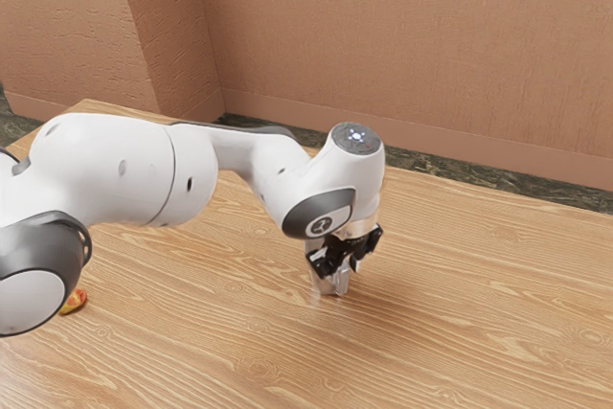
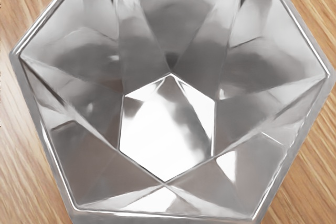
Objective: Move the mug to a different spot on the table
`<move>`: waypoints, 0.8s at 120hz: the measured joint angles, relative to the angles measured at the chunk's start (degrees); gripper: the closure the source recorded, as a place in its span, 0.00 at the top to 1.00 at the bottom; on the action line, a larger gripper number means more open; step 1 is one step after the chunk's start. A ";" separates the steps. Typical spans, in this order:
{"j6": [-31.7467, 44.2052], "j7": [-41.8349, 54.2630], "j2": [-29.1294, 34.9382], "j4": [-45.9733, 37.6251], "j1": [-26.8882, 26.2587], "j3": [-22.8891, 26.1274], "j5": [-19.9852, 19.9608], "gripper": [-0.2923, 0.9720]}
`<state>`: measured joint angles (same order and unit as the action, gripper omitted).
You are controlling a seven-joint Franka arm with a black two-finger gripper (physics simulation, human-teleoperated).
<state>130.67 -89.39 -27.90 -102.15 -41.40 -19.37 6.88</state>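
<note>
Gripper (image 1: 340, 261) hangs directly over faceted silver mug (image 2: 168, 129).

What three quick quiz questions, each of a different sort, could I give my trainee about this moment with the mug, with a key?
1. True or false: the mug lies on its side on the table.
2. Multiple choice: seen in the wrist view, the mug's rim is A) round, B) six-sided, C) square.
3. Short answer: in the exterior view, where is the gripper relative to the mug?

Key:
1. False. It stands upright, its opening facing up at the hand.
2. B.
3. Directly above it, low over the middle of the table.
</note>
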 joint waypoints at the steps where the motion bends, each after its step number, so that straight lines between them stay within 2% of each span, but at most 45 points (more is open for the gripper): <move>1: 0.00 -0.01 0.00 0.00 0.00 -0.03 0.02 0.43; 60: -0.48 -0.49 0.03 0.00 -0.22 -0.22 0.76 0.33; 76: -0.64 -0.66 0.16 0.00 -0.26 -0.37 2.46 0.32; 96: -1.02 -1.46 0.33 0.06 -0.35 -0.39 7.59 0.30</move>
<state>129.65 -90.85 -27.58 -102.09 -41.74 -19.77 14.47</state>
